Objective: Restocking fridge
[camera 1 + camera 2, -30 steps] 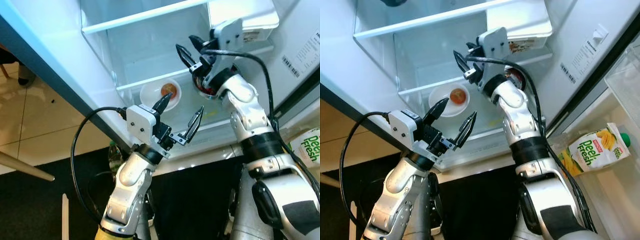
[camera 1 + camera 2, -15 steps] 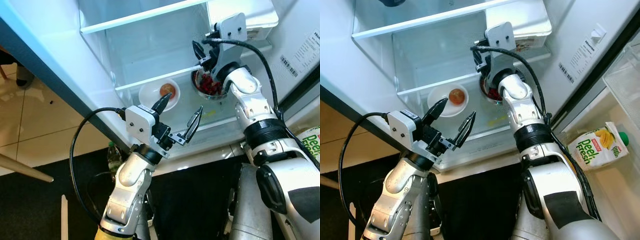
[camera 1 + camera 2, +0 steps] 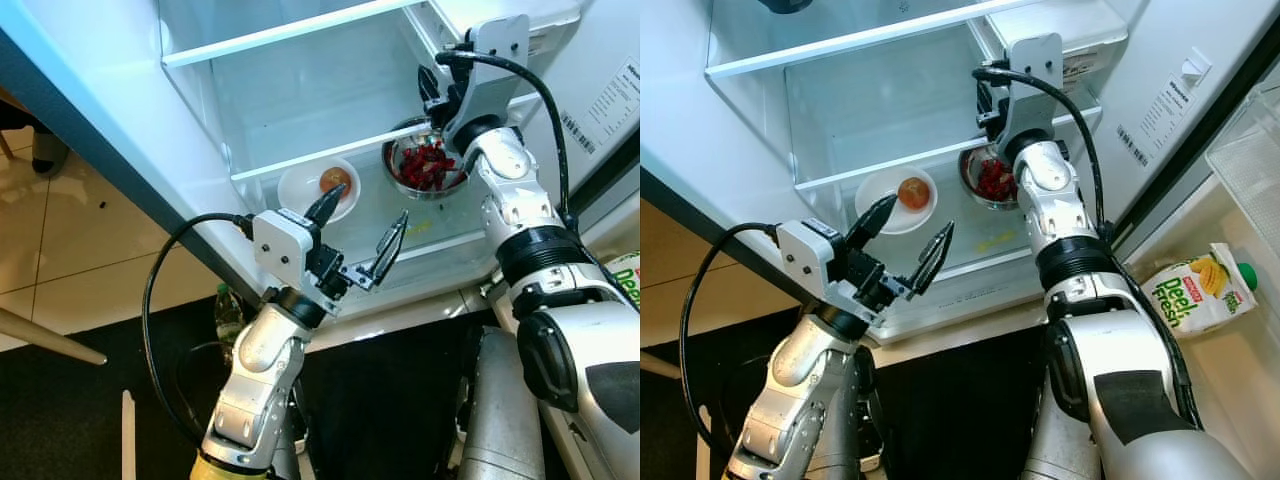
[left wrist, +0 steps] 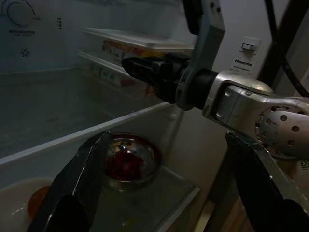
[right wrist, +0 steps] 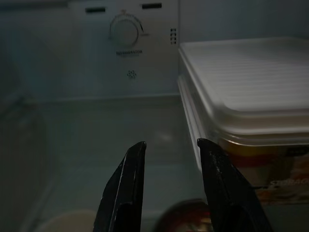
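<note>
fridge [image 3: 300, 110], big white open cabinet with glass shelves, takes up the scene ahead of the robot, door swung out on the right. on that door's rack sits a yellow-and-green juice carton [image 3: 1192, 299], lying tilted. up on the higher shelf at the right rests a lidded clear plastic food box [image 5: 246, 87], stacked with its white lid on. the right gripper [image 5: 169, 193] is raised inside the cabinet at the height of the higher shelf, fingers a narrow way apart and holding nothing. the left gripper [image 3: 358, 232] hangs in front of the lower shelf's edge, fingers spread wide, empty too. on that lower shelf, a small round steel bowl of red fruit pieces [image 3: 428, 168] sits right beneath the right gripper, and just beside it a white shallow dish with an orange round fruit [image 3: 322, 187]. by my read, the bowl and dish are already stocked, both hands are free, so what's left is fetching whatever else needs loading; plenty of shelf room remains above.
</note>
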Tool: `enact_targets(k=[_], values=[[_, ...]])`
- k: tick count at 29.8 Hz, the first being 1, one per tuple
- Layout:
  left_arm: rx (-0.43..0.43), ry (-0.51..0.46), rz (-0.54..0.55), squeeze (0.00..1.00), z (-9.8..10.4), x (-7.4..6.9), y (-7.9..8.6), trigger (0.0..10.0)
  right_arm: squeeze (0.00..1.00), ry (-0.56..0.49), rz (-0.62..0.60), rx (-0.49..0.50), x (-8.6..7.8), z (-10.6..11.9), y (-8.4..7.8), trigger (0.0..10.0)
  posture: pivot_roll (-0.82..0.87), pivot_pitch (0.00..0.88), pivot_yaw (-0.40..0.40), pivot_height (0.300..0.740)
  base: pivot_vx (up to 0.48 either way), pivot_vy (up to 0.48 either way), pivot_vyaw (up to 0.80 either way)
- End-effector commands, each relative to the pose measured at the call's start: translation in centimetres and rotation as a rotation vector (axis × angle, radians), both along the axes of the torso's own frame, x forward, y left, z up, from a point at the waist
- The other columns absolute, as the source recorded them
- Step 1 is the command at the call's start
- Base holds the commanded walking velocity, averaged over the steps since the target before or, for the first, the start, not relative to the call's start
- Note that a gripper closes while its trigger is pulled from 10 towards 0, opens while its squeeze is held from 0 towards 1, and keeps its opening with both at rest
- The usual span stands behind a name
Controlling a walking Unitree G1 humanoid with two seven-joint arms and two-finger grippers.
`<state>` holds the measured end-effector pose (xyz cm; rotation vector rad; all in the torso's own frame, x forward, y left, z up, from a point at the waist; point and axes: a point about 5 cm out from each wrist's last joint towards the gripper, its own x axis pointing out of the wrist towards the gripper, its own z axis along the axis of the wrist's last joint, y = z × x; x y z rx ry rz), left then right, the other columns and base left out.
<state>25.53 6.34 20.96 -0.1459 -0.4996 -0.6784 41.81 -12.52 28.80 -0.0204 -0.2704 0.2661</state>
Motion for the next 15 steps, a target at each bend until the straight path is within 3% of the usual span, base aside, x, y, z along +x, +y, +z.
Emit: enact_targets(k=[1,5,7,15], values=[[0.015,0.009,0.002,0.0,-0.5,0.1,0.0,10.0,0.0,0.001,0.082,0.034,-0.3,-0.7,1.0,10.0,0.06,0.332,0.098,0.471,0.0,0.0,0.0],[0.015,0.006,0.0,0.0,-0.5,0.2,-0.1,10.0,0.0,0.008,0.161,0.091,-0.6,-1.1,1.6,10.0,0.06,0.327,0.096,0.471,0.0,0.0,0.0],[0.015,0.003,-0.003,0.0,-0.5,0.3,-0.1,10.0,0.0,0.009,0.268,0.141,-1.2,-1.5,2.0,10.0,0.05,0.316,0.092,0.471,0.0,0.0,0.0],[0.026,0.02,-0.025,0.0,-1.2,0.8,-0.3,10.0,0.0,-0.023,0.453,0.152,-3.1,-2.6,1.6,10.0,0.03,0.28,0.079,0.471,0.0,0.0,0.0]])
